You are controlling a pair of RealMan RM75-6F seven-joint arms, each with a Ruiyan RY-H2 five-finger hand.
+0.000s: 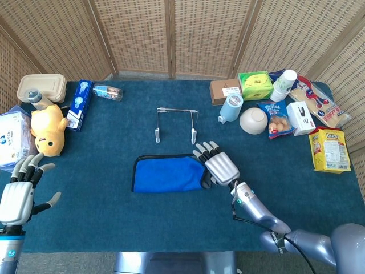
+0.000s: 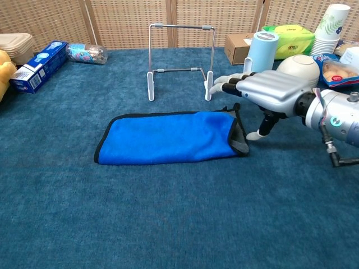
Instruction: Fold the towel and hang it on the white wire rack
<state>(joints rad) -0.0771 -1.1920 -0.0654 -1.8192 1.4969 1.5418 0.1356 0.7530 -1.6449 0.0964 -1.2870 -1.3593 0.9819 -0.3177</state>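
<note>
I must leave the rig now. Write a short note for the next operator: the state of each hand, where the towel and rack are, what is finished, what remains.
Left hand: open, fingers spread, at the table's near left edge, holding nothing.
Right hand: open, palm down, hovering just right of the towel's right end, holding nothing.
Towel: blue, lying folded flat at the table centre, one right corner turned up.
White wire rack: upright behind the towel, nothing on it.
Done: towel appears folded.
Left: grip the towel, lift it and hang it on the rack.

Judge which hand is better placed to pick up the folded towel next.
Right. The right hand hovers open beside the towel's right end, just in front of the rack. The left hand sits open at the table's near left edge, well away from both.
</note>
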